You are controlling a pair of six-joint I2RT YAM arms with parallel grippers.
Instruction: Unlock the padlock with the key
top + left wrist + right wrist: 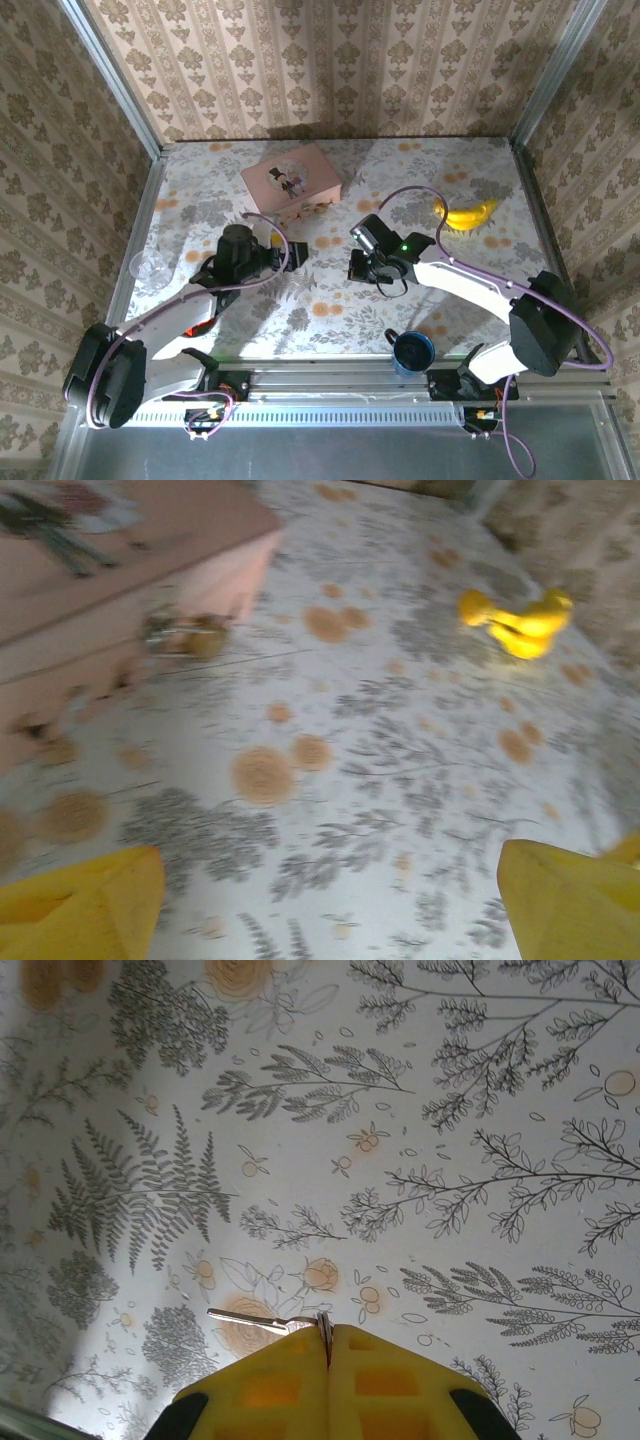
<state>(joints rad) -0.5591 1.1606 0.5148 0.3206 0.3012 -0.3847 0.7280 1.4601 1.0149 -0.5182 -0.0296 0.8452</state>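
The padlock [185,635] is tiny, with a brass body and a thin steel loop, and it lies on the table [400,780] right against the foot of the pink box [120,550]. I judge it light for its hardness, stiff, and smooth enough to skid or spin if I poke it. It should be pinched across the flat sides of the body, leaving the keyhole end free and the loop alone.

My left gripper [325,865] is spread wide with nothing between its fingers. It looks low across the table toward the padlock, which is some way ahead and blurred in this view.

My right gripper [328,1330] is clamped tight on the key [255,1318]. The slim blade sticks out sideways from the fingertips, well above the tablecloth.

From above, my left arm [180,320] bends in toward the middle, and my right arm [470,285] reaches across from the other side, wrists facing each other, near but apart.
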